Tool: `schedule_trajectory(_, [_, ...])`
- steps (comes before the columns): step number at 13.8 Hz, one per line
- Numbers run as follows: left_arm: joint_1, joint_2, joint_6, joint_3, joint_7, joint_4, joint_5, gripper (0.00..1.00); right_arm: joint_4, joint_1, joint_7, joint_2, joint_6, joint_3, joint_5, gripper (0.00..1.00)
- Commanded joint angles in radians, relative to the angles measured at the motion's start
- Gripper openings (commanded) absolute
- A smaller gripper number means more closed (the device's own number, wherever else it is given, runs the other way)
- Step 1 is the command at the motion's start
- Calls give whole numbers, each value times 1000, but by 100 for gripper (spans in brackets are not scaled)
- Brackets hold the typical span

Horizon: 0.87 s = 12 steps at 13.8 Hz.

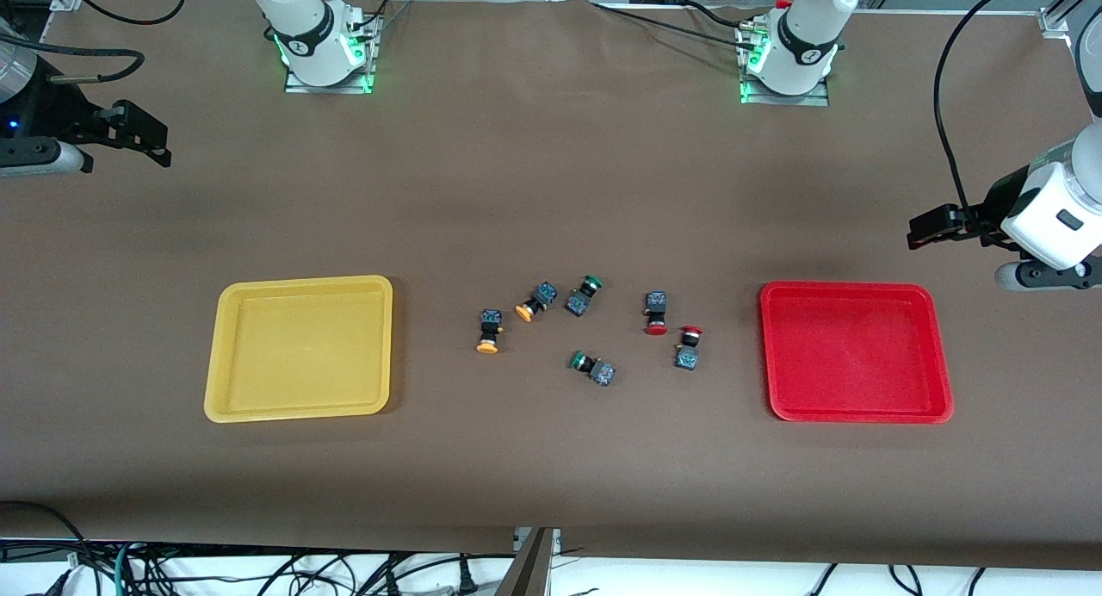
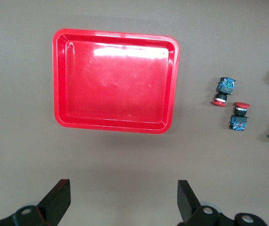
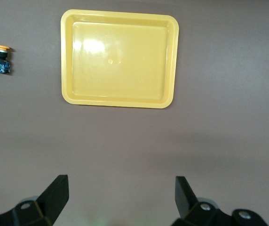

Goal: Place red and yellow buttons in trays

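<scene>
Two red buttons (image 1: 656, 313) (image 1: 688, 347) lie on the table beside the empty red tray (image 1: 855, 352). Two yellow buttons (image 1: 489, 331) (image 1: 535, 301) lie nearer the empty yellow tray (image 1: 297, 348). My left gripper (image 1: 923, 232) hangs open and empty over the cloth at the left arm's end. Its wrist view shows the red tray (image 2: 115, 80), both red buttons (image 2: 224, 91) (image 2: 239, 115) and the open gripper (image 2: 123, 200). My right gripper (image 1: 153, 141) hangs open and empty at the right arm's end. Its wrist view shows the yellow tray (image 3: 119, 59), one yellow button (image 3: 1, 59) and the open gripper (image 3: 121, 197).
Two green-capped switches (image 1: 583, 294) (image 1: 594, 368) lie among the buttons in the middle of the table, one beside a yellow button, one nearer the front camera. Brown cloth covers the table. Cables run along the table's edges.
</scene>
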Motion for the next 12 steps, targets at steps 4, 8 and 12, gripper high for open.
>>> schedule_trajectory(4, [-1, 21, -17, 0, 8, 40, 3, 100, -25, 2, 5, -53, -10, -15, 16, 100])
schedule_trajectory(8, [-2, 25, -17, -2, 8, 41, 3, 100, -16, 4, 4, -53, -14, -15, 19, 100])
schedule_trajectory(12, [-10, 50, -15, -3, 8, 67, 3, 100, 21, 2, 1, -25, 1, -15, 21, 100])
